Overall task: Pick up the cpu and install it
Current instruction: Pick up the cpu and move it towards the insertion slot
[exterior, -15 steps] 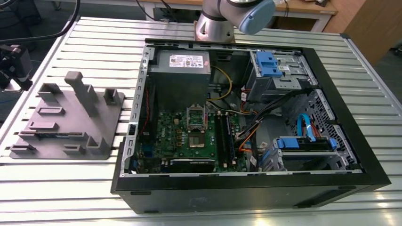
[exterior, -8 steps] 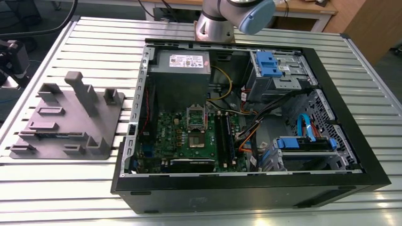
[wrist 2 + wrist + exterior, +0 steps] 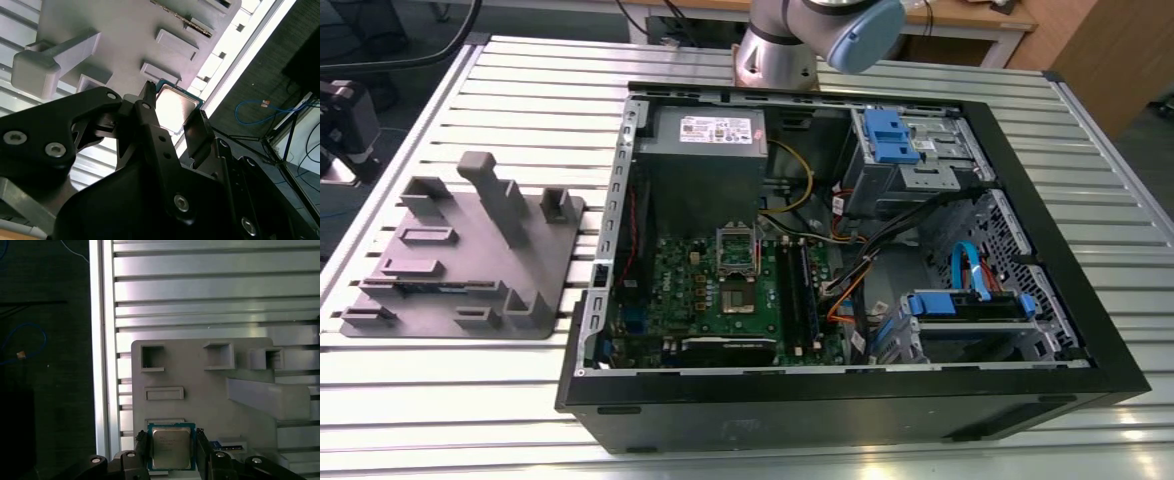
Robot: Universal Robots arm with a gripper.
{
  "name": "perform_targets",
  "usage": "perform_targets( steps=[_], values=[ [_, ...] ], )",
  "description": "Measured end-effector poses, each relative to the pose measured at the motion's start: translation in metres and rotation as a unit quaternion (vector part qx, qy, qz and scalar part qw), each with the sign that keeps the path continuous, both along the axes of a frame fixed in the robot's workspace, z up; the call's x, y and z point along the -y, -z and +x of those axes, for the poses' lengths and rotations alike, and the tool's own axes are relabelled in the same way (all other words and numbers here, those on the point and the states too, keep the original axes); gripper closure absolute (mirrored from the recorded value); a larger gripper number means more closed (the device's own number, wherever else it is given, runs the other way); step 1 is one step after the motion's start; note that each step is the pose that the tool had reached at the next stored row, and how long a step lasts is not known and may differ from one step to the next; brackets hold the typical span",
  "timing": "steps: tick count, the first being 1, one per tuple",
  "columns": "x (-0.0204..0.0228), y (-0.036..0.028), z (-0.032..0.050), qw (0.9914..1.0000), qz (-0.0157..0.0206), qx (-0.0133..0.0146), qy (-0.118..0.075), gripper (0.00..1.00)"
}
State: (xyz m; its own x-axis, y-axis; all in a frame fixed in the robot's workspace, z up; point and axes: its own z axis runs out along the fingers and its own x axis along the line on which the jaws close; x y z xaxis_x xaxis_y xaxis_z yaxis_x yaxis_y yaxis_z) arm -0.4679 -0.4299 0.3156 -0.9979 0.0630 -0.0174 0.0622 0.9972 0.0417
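Fingers (image 3: 202, 444) clamped on the cpu (image 3: 171, 447), above grey tray (image 3: 200, 390), tall post (image 3: 265, 397) rising nearby

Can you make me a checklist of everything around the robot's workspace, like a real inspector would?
Surface: slatted metal table.
Job's things: cpu at the grey tray; open computer case holding the motherboard.
Clutter: circuit board standing in the grey tray.
End effector: closed on the cpu's edges.
Cables: wires inside the case; blue cable on the dark floor.
Surroundings: wooden desk behind the table.
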Motion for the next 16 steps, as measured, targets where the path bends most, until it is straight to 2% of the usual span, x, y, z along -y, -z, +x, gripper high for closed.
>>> perform_targets(
  steps=[3,16],
  values=[
    [0.0000,-0.0004,0.0000,1.00000,0.0000,-0.0001,0.000,0.53],
    [0.0000,-0.0189,0.0000,1.00000,0.0000,0.0000,0.000,0.53]
  ],
)
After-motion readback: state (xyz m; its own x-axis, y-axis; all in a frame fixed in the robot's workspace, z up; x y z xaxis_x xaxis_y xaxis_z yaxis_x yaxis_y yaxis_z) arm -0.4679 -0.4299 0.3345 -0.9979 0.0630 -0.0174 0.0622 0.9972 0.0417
